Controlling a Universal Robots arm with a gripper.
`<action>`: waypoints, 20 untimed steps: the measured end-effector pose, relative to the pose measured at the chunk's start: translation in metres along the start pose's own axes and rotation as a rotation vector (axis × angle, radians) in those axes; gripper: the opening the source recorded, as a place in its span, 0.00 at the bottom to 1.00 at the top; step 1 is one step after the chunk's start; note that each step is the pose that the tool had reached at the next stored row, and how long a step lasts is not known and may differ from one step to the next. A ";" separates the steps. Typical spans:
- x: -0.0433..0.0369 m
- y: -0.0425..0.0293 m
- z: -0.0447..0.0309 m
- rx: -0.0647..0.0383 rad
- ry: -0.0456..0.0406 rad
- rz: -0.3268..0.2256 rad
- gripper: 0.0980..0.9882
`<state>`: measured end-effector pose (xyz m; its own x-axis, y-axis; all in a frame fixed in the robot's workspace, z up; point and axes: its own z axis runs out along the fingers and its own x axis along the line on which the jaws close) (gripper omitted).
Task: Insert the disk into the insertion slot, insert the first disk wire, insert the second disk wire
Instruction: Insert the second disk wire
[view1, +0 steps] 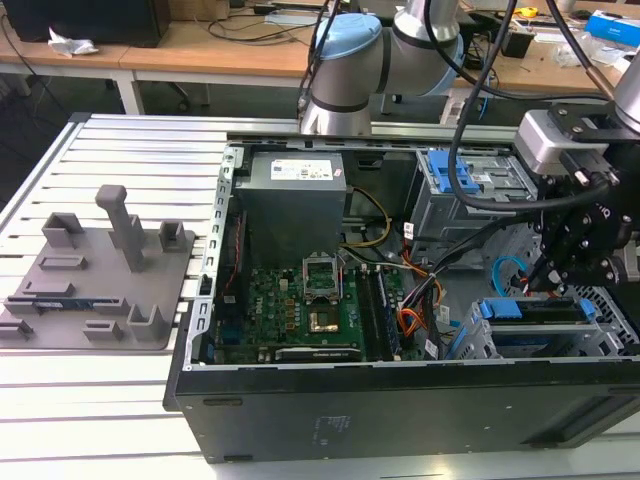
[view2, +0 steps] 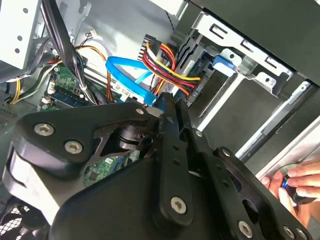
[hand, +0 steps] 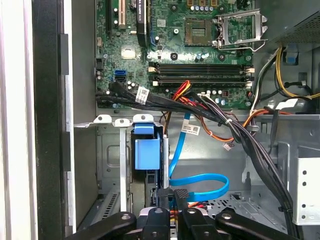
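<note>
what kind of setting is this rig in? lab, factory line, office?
Most likely a robotics lab or test workbench. An open computer case lies on a slotted aluminium table, a grey fixture block sits beside it, and wooden desks strewn with cables stand behind the arm's base.

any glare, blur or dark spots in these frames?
Exterior view: even light, interior of the open computer case dim around the gripper. Second wrist view: gripper body close and soft, daylight blown out on the sheet metal. First wrist view: sharp, evenly lit motherboard, blue cable clear.
</note>
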<state>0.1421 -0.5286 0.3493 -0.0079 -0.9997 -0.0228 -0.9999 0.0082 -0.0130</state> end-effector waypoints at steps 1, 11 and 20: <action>0.0008 -0.0002 0.0001 0.000 -0.0002 0.000 0.07; 0.0067 -0.0018 0.0000 -0.002 -0.0002 0.000 0.07; 0.0118 -0.0035 -0.0002 -0.003 -0.0001 0.001 0.07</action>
<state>0.1455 -0.5404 0.3492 -0.0087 -0.9997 -0.0229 -0.9999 0.0090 -0.0103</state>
